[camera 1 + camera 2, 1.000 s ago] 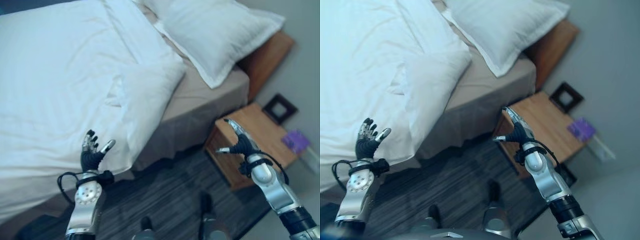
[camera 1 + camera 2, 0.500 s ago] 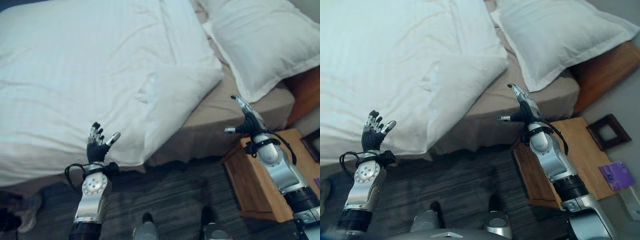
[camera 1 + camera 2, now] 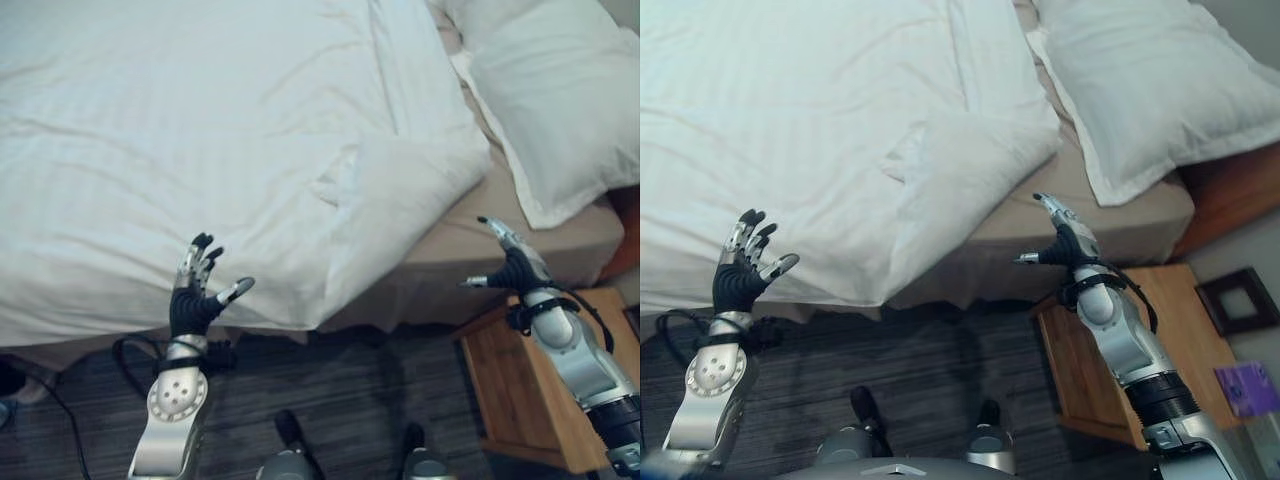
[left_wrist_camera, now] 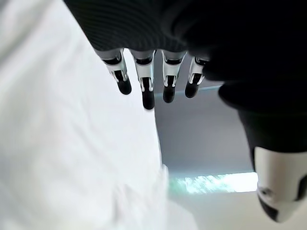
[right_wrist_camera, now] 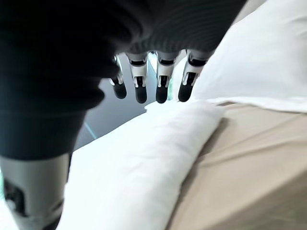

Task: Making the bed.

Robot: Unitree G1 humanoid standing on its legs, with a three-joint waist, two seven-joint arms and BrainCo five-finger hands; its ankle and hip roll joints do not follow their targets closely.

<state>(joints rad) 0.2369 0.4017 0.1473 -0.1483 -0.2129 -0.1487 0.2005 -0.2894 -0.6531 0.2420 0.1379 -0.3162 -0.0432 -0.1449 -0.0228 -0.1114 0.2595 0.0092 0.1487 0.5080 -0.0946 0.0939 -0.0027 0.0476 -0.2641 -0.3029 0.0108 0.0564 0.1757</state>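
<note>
the big white puffy blanket (image 3: 200, 150) covers most of the bed, with its corner folded back near the bed's side edge by the white pillow (image 3: 560, 100). the left hand (image 3: 195, 300) and right hand (image 3: 515, 268) are both spread open and hold nothing, lifted up by that edge, maybe getting ready to grab the fold.

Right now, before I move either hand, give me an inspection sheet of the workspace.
Surface: bed, tan sheet bare along its near right edge.
Job's things: white duvet spread over most of the bed, its corner folded back in a bunched fold; pillow at the head.
Clutter: nothing seen on the bed.
Hands: left hand open, at the duvet's near edge; right hand open, by the bare sheet; both hold nothing.
Cables: a black one on the floor at the left, and black loops at both wrists.
Surroundings: wooden nightstand with a dark frame and a purple item; dark floor.
</note>
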